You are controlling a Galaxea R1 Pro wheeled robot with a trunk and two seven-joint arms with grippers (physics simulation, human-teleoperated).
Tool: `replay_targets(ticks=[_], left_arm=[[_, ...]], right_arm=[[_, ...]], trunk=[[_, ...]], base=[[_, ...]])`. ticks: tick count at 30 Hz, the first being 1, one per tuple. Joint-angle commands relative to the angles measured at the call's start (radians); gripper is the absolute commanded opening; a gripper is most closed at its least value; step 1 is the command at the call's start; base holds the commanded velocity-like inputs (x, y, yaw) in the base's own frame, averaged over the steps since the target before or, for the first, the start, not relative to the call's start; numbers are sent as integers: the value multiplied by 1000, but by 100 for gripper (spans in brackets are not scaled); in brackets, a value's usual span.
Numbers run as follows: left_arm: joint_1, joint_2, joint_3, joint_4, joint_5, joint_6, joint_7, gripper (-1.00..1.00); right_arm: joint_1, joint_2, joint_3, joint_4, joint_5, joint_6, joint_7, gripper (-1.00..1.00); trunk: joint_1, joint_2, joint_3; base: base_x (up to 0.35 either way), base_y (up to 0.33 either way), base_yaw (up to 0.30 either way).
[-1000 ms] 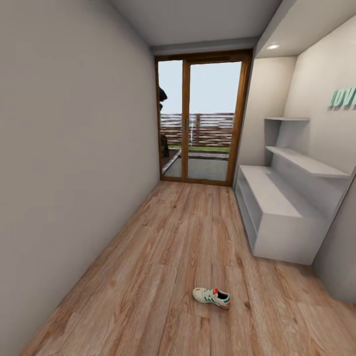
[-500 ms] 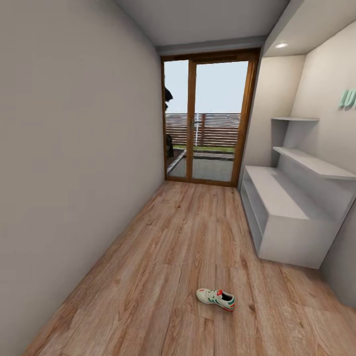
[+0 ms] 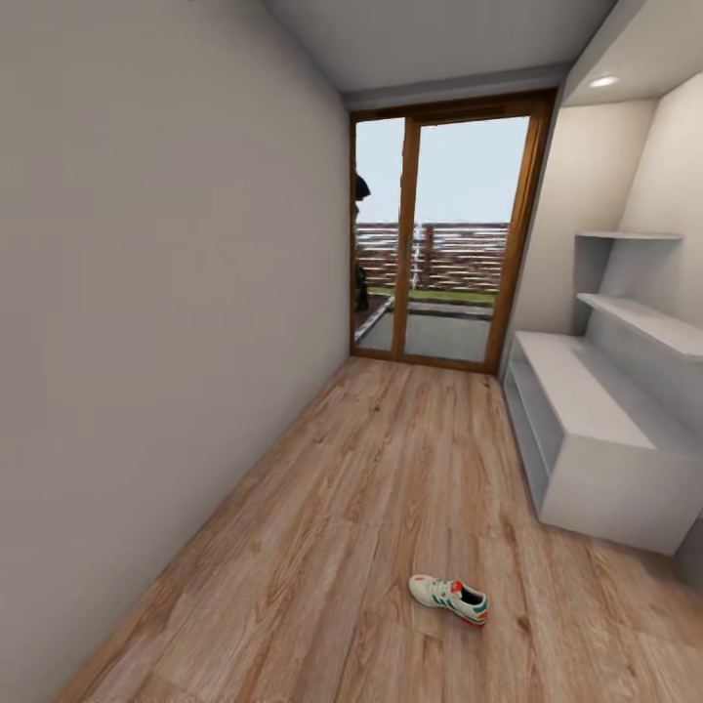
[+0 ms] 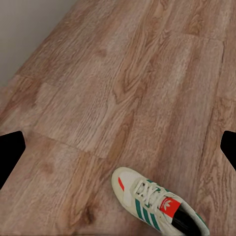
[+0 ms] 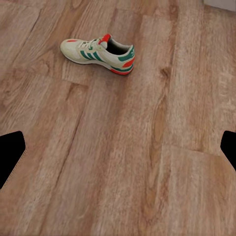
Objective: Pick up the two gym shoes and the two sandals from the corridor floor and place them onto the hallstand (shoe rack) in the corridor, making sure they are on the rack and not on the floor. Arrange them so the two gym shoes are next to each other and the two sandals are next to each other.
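One gym shoe [image 3: 448, 598], cream-white with green stripes and red patches, lies alone on the wood-plank corridor floor [image 3: 371, 469], toe toward the left wall. The same shoe lies on the floor in the left wrist view [image 4: 157, 204] and in the right wrist view [image 5: 98, 53]. The pale-grey hallstand [image 3: 596, 400] stands against the right wall, its bench top bare. My left gripper [image 4: 118, 152] and right gripper [image 5: 118, 152] hang over bare planks, fingers wide apart, holding nothing. The other gym shoe and both sandals are out of view.
A wood-framed glass door [image 3: 439, 244] closes the far end of the corridor. A plain grey wall [image 3: 146, 293] runs along the left. Staggered wall shelves [image 3: 644, 322] sit above the hallstand. Open floor lies between the shoe and the hallstand.
The whole head view has shifted rightward, so the camera has turned left. The shoe stays in its place on the floor.
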Motion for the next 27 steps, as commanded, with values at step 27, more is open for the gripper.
replay_targets(ticks=[27], left_arm=[[-1,0,0,1,0,-3,5,100]], right_arm=[[0,0,2,1,-10,-3,0,100]], trunk=[[0,-1,-1]], base=[[0,0,277]])
